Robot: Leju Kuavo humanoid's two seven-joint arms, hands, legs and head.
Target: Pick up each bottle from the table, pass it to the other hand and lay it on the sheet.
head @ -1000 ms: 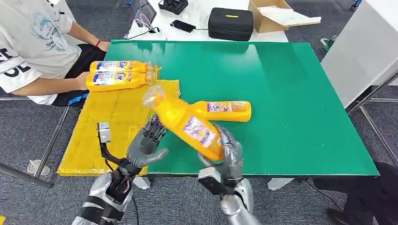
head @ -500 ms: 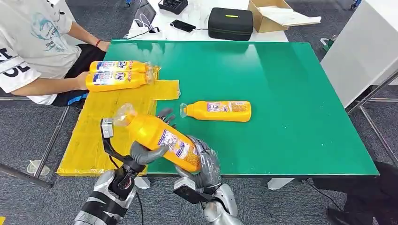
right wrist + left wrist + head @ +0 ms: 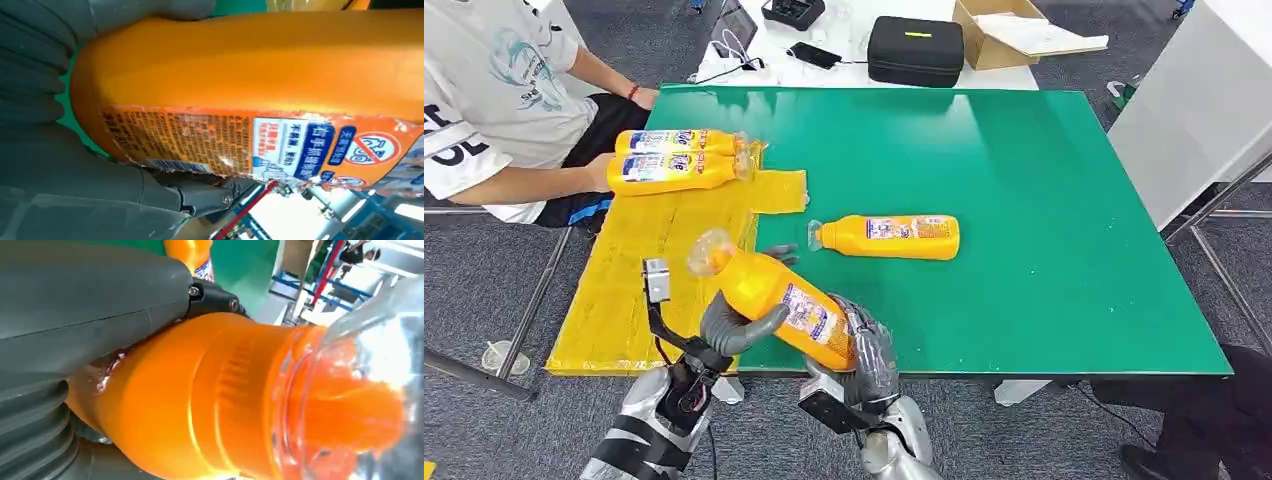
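Since a second before, the held bottle (image 3: 774, 305) had swung down from above the green bench (image 3: 1044, 250) and across toward the left hand (image 3: 736, 322), its clear cap (image 3: 709, 250) ending up over the right part of the yellow sheet (image 3: 654, 270); in the last half second it shifted only slightly. The right hand (image 3: 869, 352) gripped the bottle's base end, fingers wrapped round the orange body beside the printed label (image 3: 260, 145), as the right wrist view showed close up. The left hand cupped the bottle nearer its neck, thumb (image 3: 90, 295) pressed along the orange side and dark fingers (image 3: 779, 252) showing behind it, so both hands held the same bottle at once. Its body lay tilted, cap end higher and toward the sheet, base end lower and toward the right hand.

Relative to the sheet, a second bottle (image 3: 889, 237) lay on its side on the bare green bench just beyond the sheet's right edge, cap pointing toward the sheet. Two more bottles (image 3: 674, 158) lay side by side at the sheet's far end, touching each other, caps toward the bench's middle. A person (image 3: 494, 100) in a white shirt sat beyond the sheet's far left corner, one hand close to those two bottles. Past the bench's far edge, well apart from the sheet, stood a black case (image 3: 916, 50) and an open cardboard box (image 3: 1014, 30).
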